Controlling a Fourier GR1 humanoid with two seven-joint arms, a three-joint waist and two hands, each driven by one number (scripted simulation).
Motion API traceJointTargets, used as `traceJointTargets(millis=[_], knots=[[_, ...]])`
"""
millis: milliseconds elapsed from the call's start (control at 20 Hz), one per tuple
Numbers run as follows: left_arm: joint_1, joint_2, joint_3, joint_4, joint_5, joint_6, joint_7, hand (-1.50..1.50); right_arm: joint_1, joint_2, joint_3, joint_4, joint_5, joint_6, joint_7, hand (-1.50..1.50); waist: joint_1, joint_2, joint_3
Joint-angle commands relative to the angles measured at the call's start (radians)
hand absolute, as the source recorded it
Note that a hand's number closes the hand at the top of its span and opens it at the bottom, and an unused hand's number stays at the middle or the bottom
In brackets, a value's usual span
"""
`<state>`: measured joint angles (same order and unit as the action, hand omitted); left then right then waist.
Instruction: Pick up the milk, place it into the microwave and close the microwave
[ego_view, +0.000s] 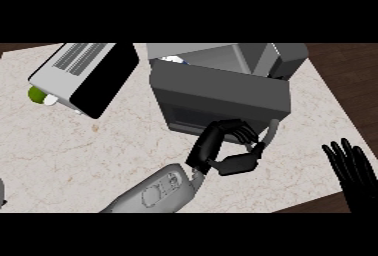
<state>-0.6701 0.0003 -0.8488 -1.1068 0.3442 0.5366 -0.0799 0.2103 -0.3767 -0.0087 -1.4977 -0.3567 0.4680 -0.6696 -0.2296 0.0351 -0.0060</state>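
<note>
Underneath everything lies a pale marbled counter (88, 150) with thin reddish veins, and dark wood flooring (347, 75) shows past its right edge and along the top left corner. At the far left a white appliance with a slatted top and a black front panel (85, 75) sits tilted, and a small green and white object (40, 95) peeks out from under its left end. Right of it stands the grey microwave (258, 57), its door (218, 100) swung partway across the opening; through the gap at the top a bit of the white and blue milk (173, 60) shows inside the cavity. Below the door, the left hand (229, 147) has its fingers curled against the door's lower front edge beside the pale handle (272, 132), holding nothing that can be made out. At the far right the right hand (353, 167) rests with straight, spread fingers pointing up, near the counter's edge.
</note>
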Motion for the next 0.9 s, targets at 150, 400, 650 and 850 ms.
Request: traceJointTargets(millis=[150, 400, 650, 850], knots=[[-0.123, 0.0, 0.102, 0.119, 0.099, 0.072, -0.074, 1.5, 0.014, -0.03, 0.021, -0.084, -0.065, 0.076, 0.016, -1.5, -0.048, 0.019, 0.0], [-0.168, 0.0, 0.155, 0.155, 0.193, 0.067, -0.129, 1.5, 0.013, -0.057, 0.043, -0.142, -0.096, 0.093, 0.063, -1.5, -0.08, 0.032, -0.002], [-0.225, 0.0, 0.191, 0.234, 0.241, 0.054, -0.174, 1.5, 0.015, -0.078, 0.025, -0.166, -0.144, 0.091, 0.094, -1.5, -0.106, 0.044, 0.0], [-0.226, 0.0, 0.194, 0.259, 0.272, 0.051, -0.221, 1.5, 0.026, -0.075, 0.026, -0.195, -0.179, 0.097, 0.101, -1.5, -0.121, 0.046, 0.002]])
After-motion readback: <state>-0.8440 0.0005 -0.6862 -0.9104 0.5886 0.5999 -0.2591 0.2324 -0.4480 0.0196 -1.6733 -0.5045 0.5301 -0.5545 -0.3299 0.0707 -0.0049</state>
